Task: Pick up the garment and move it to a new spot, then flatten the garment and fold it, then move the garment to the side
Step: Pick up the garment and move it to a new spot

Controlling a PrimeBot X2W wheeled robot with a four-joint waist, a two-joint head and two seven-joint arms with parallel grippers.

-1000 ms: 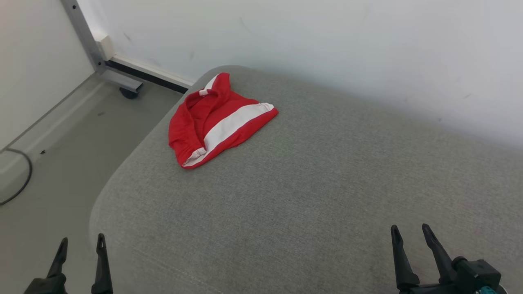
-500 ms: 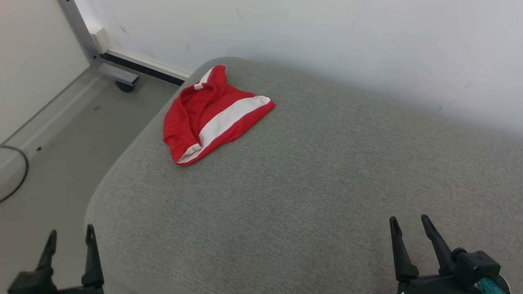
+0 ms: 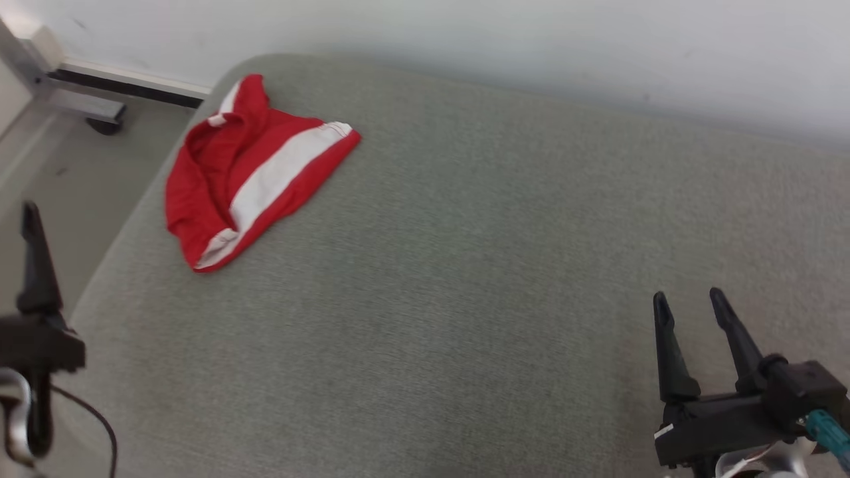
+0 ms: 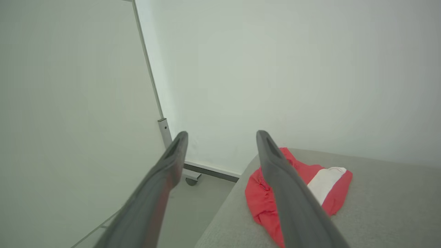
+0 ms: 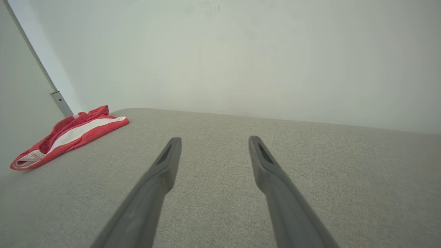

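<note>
Head view: the garment [image 3: 255, 169], red with a broad white stripe, lies crumpled at the far left corner of the grey cushion [image 3: 465, 299], close to the cushion's rounded left edge. Its long axis follows the stripe, slanting from the cushion's left edge up toward its far edge. My left gripper [image 3: 32, 265] hangs just off the cushion's left edge, over the floor [image 3: 40, 153], with one finger showing. My right gripper [image 3: 687, 295] sits over the cushion's near right part, well apart from the garment, fingers spread with nothing between them.

Left wrist view: my fingers stand wide apart and empty. The garment [image 4: 324, 186] is ahead and to the right, on the cushion's corner, partly behind my right finger. I judge this arm the nearer one, so the pick should be its job.

Right wrist view: fingers wide, the garment [image 5: 69, 136] far off to the left. Bare cushion spreads from it toward the middle and right, which is ample room for a new spot. The corner drop-off beside the garment is the edge to mind.
</note>
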